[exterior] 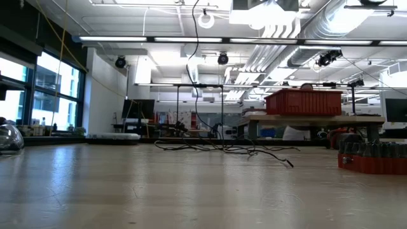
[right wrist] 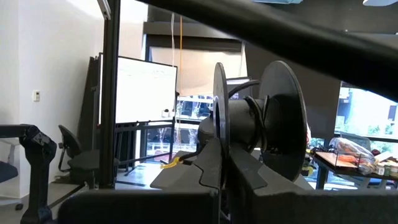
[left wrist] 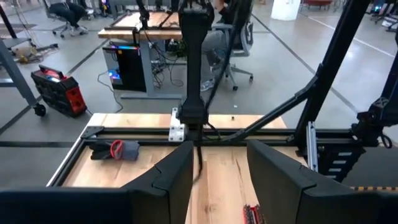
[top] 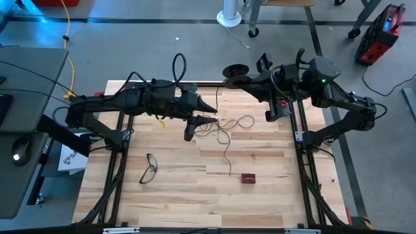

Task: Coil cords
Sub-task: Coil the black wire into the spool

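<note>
A: Right gripper (right wrist: 227, 171) is clamped on the reel (top: 235, 70), held up past the table's far edge. Left gripper (top: 207, 117) hangs over the table's middle, fingers apart, the wire (top: 229, 133) running between them untouched; whether they are closing I cannot tell.

B: Wire itself?

A: Loose loops at mid-table, tail trailing toward the near edge beside a small red block (top: 247, 177). Judged light, limp, tangle-prone; best pinched close to the reel.

B: Unclear?

A: Wire's path up to the reel; too thin. Eyeglasses (top: 149, 168) lie toward the left edge.
</note>
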